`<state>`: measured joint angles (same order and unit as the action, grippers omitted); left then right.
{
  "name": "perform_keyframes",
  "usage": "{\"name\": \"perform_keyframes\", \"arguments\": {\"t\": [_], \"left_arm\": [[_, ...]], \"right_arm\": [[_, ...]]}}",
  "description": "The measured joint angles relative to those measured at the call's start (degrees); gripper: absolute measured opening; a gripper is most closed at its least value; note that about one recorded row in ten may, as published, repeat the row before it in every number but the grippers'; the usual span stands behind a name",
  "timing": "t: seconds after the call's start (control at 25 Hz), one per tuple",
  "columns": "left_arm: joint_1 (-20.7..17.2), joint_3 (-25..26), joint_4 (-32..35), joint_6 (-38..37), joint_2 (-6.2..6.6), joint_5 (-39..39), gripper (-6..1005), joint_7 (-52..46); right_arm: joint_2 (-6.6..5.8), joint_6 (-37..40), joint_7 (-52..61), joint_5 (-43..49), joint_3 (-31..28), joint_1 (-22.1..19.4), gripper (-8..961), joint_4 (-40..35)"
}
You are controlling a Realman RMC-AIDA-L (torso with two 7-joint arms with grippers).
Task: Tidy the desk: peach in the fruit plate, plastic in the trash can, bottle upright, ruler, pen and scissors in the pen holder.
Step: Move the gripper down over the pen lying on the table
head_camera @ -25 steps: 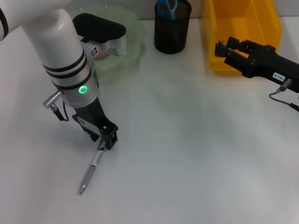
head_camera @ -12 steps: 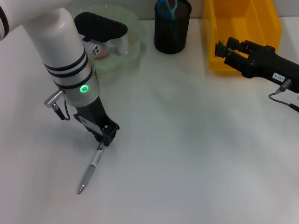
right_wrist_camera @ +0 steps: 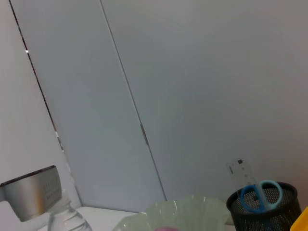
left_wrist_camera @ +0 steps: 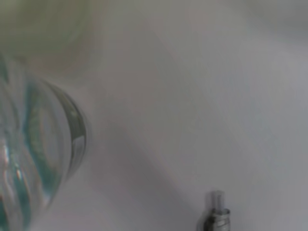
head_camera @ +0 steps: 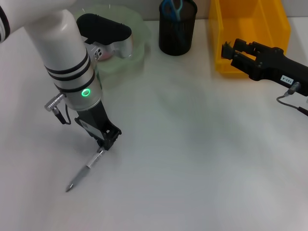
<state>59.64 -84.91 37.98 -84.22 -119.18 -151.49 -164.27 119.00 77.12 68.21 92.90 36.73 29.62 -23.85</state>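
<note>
Left gripper (head_camera: 108, 142) down at the desk (head_camera: 192, 154), fingers clamped on the upper end of the pen (head_camera: 83, 172), which slants on the desk near the front left; right gripper (head_camera: 230, 50) by the yellow bin (head_camera: 226, 67), grip state can't tell

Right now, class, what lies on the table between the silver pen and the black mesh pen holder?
In the head view, only bare white table lies between the silver pen and the black mesh pen holder; the left gripper is at the pen's upper end.
</note>
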Motion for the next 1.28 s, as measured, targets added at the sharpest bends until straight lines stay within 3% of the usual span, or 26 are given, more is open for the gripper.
{"name": "perform_keyframes", "arguments": {"t": [0.36, 1.12, 1.28], "left_arm": [[0.17, -0.08, 0.59, -0.15, 0.0, -0.32, 59, -0.09], [0.81, -0.08, 2.81, -1.67, 0.0, -1.66, 126, -0.47], [1.1, -0.51, 2.76, -1.88, 0.0, -1.28, 360, -0.43]], "right_arm": [[0.0, -0.28, 0.0, 0.0, 0.0, 0.0, 468, 0.04], [0.0, -0.46, 0.0, -0.01, 0.0, 0.0, 467, 0.03], [0.0, -0.85, -0.04, -0.08, 0.0, 0.08, 467, 0.03]]}}
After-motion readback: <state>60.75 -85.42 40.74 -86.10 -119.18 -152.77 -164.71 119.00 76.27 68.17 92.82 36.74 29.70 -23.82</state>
